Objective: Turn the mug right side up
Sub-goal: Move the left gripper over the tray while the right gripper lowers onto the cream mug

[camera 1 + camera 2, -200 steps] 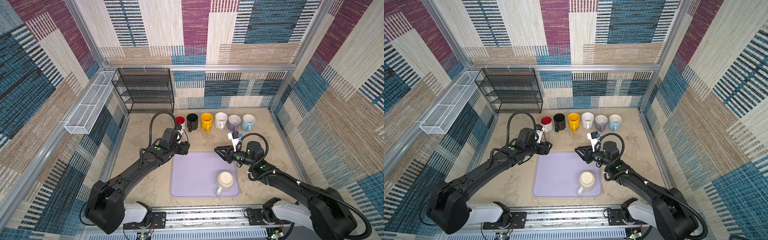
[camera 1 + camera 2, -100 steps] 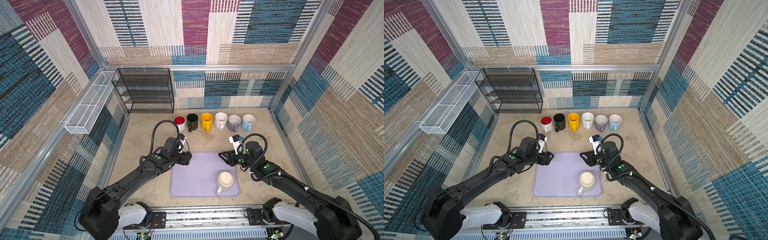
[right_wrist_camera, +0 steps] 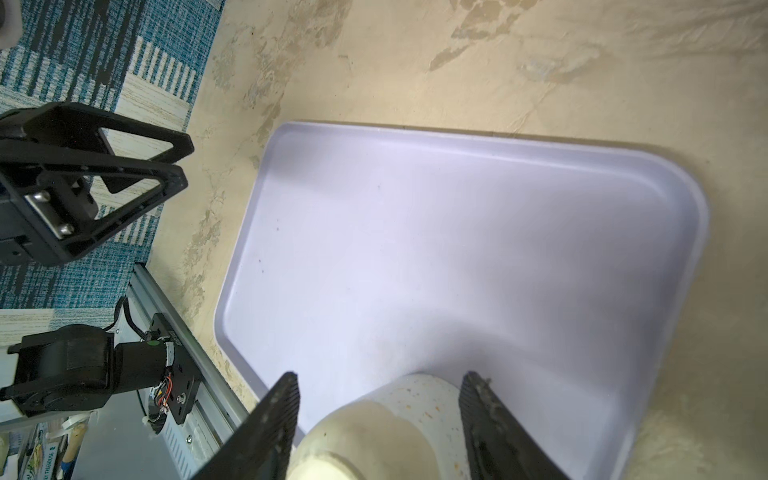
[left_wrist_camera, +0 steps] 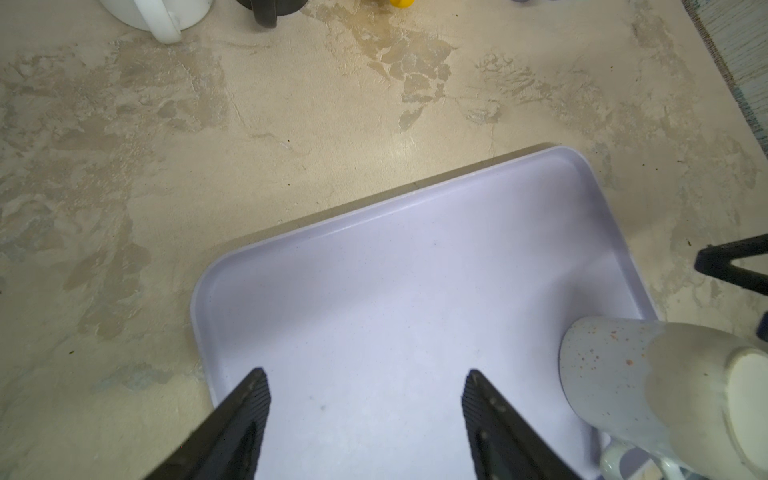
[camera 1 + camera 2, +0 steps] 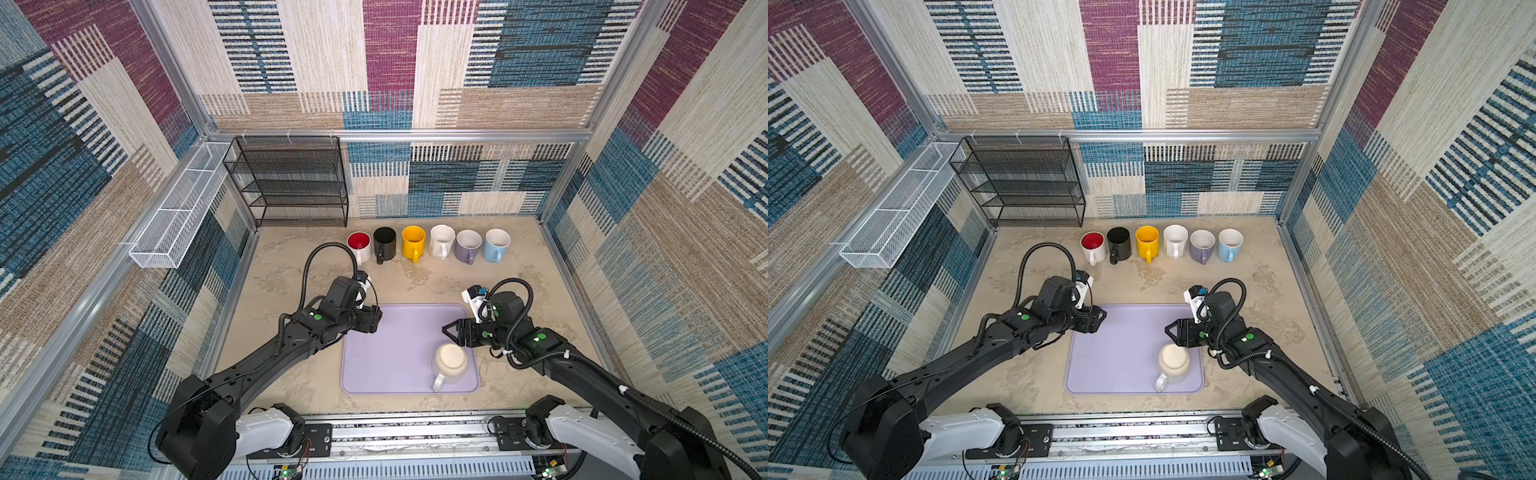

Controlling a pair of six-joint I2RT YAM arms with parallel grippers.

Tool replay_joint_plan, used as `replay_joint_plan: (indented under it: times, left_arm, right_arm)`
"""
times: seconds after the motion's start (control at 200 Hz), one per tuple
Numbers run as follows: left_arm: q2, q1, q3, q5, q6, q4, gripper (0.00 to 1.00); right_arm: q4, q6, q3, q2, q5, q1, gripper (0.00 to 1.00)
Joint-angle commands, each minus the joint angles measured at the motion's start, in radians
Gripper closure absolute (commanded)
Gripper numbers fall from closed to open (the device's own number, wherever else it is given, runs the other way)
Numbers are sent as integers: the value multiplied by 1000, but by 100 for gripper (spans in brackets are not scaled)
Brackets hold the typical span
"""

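Mottled beige tabletop (image 5: 415,286) carries, close to its front edge, a lavender tray (image 5: 386,357); the mug (image 5: 451,360) stands upside down in the tray's near right corner, pale base up, handle toward the front. Just behind and above it hangs the right gripper (image 3: 380,374), jaws apart and empty; the right wrist view shows the mug's body between them, with no contact that I can make out. The left gripper (image 4: 365,370), spread wide and holding nothing, hovers over the tray's far left corner, well apart from the mug.

Risks, as I judge them: the glazed, rounded wall could slip if the jaws close off-centre or too near the base, sending the mug skidding on the smooth tray or tipping it against the raised lip. The handle could catch a jaw or knock the tray during the flip. Letting go before the base sits flat would leave the mug rolling on its side.

Farther back, bare tabletop separates the tray from six upright mugs (image 5: 428,245) in a row. A black wire rack (image 5: 291,183) stands in the far left corner, a white mesh basket (image 5: 174,216) hangs along the left side, and patchwork woven panels (image 5: 390,62) close the cell on three sides.
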Motion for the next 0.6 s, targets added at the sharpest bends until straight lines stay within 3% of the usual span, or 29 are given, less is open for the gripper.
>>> replay_joint_plan:
  times: [0.0, 0.596]
  left_arm:
    - [1, 1, -4, -8, -7, -9, 25]
    - [11, 1, 1, -2, -12, -9, 25]
  right_arm:
    - [-58, 21, -6, -24, -16, 1, 35]
    - [-208, 119, -43, -118, -71, 2, 17]
